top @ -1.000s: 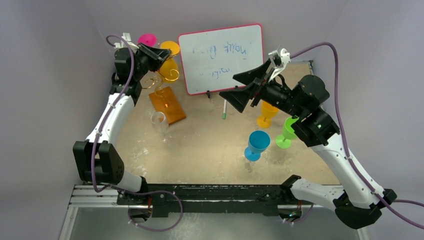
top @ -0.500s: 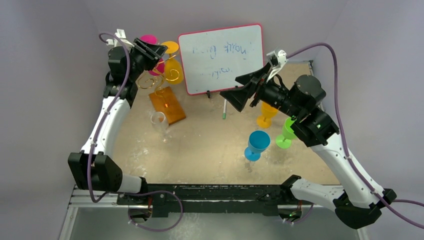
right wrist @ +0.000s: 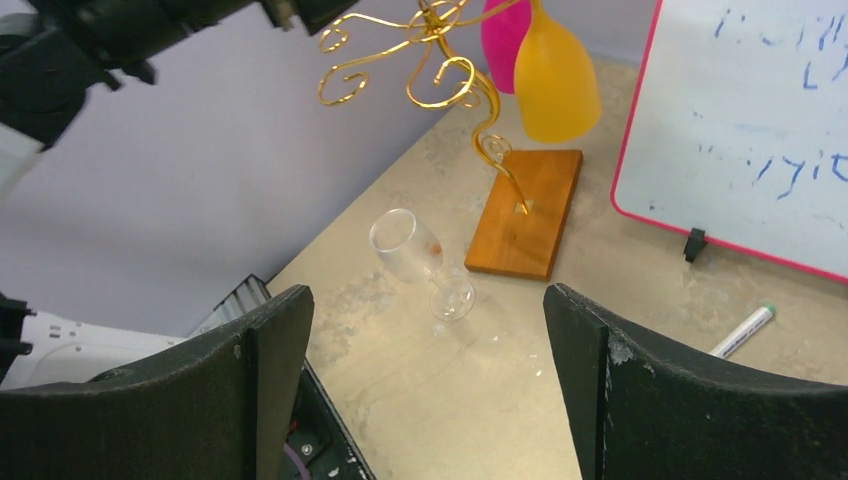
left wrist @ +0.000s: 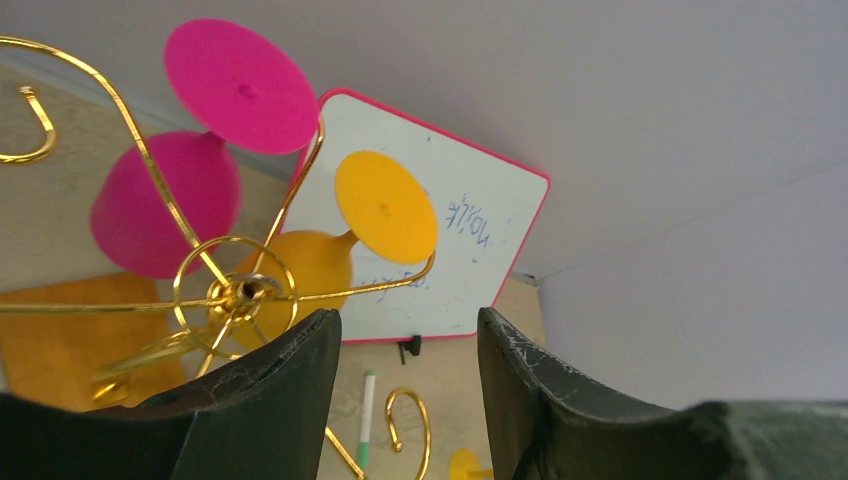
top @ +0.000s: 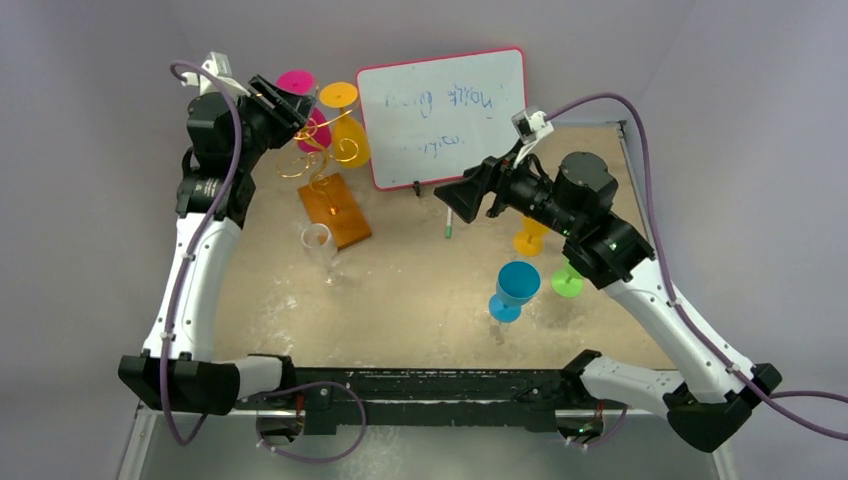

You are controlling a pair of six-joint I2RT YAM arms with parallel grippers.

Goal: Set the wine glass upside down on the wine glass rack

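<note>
Two glasses already hang upside down on the wine glass rack (top: 332,200): a pink glass (top: 318,130) and an orange glass (top: 350,140), feet up and bowls down, each stem caught in a gold curl. The left hand (top: 283,103) hovers just beside the rack's top, released, with nothing between its fingers. The right hand (top: 458,197) hangs over the middle of the table (top: 420,290), also spread and empty.

So I judge the step in hand to be a reach for another glass, not a hanging. The likeliest candidate is the clear wine glass (top: 320,245), which is on the table just beside the rack's wooden base, apart from both hands. It stands on its foot with the rim up, its long axis, foot to rim, about vertical. The lean in the right wrist view looks like camera angle.

The next move calls for a descent to that glass, a grip on the stem or bowl, then a half turn so the rim points down. Then the stem slides sideways into a free curl. A blue glass (top: 517,285), a green one (top: 568,283) and an orange one (top: 528,240) stand upright near the right arm.
</note>
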